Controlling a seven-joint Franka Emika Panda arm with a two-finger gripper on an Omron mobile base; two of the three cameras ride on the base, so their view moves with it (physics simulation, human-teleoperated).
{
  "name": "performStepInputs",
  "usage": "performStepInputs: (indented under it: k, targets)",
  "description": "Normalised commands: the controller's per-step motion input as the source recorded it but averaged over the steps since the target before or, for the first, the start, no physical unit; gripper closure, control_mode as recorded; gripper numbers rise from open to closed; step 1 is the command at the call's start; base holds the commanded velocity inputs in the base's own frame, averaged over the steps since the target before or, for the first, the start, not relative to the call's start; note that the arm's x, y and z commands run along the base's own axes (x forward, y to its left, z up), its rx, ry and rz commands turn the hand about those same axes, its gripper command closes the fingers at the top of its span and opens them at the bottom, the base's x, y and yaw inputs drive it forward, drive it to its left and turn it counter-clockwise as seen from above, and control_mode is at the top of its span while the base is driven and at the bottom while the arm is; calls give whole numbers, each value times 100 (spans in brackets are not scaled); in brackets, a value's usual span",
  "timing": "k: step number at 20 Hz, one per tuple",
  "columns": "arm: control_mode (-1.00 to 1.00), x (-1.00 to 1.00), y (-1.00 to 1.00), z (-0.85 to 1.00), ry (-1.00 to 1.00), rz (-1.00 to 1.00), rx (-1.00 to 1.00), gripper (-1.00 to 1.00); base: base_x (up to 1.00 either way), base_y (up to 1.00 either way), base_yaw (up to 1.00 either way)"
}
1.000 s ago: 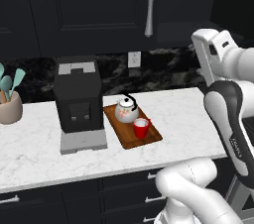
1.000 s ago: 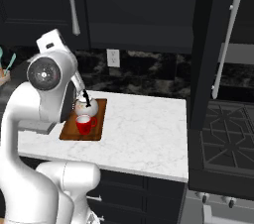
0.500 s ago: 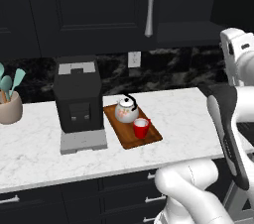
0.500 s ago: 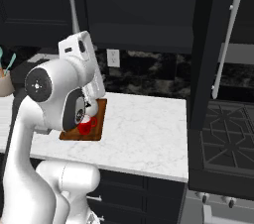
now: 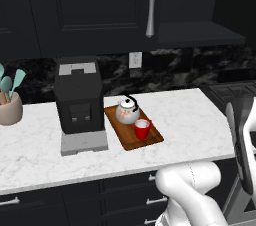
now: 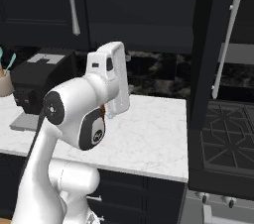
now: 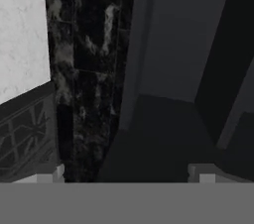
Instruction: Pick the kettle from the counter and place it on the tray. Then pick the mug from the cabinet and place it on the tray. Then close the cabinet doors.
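The flat reddish-brown wooden tray (image 5: 133, 130) is laid on the white marble counter (image 5: 190, 115), long axis running away from the base. The round white kettle (image 5: 127, 112) and red mug (image 5: 142, 129) are stood on it. The gripper (image 7: 126, 174) fingertips are spread apart, empty. The open black cabinet door (image 6: 211, 54) is seen from the right.

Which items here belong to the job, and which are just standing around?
Job: kettle and mug, both on the tray; counter; cabinet door standing open.
Bystanders: coffee machine, utensil pot, wall outlet, stove.
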Motion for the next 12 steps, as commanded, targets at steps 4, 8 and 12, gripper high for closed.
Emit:
performStepInputs:
  k: [4, 8, 12]
  targets:
    - [-100, -38, -77, 10, 2, -31, 4, -100, 0, 0, 0]
    - [-100, -49, -55, 1, 4, -31, 0, -100, 0, 0, 0]
    - [-100, -58, -58, 0, -10, -27, 0, -100, 0, 0, 0]
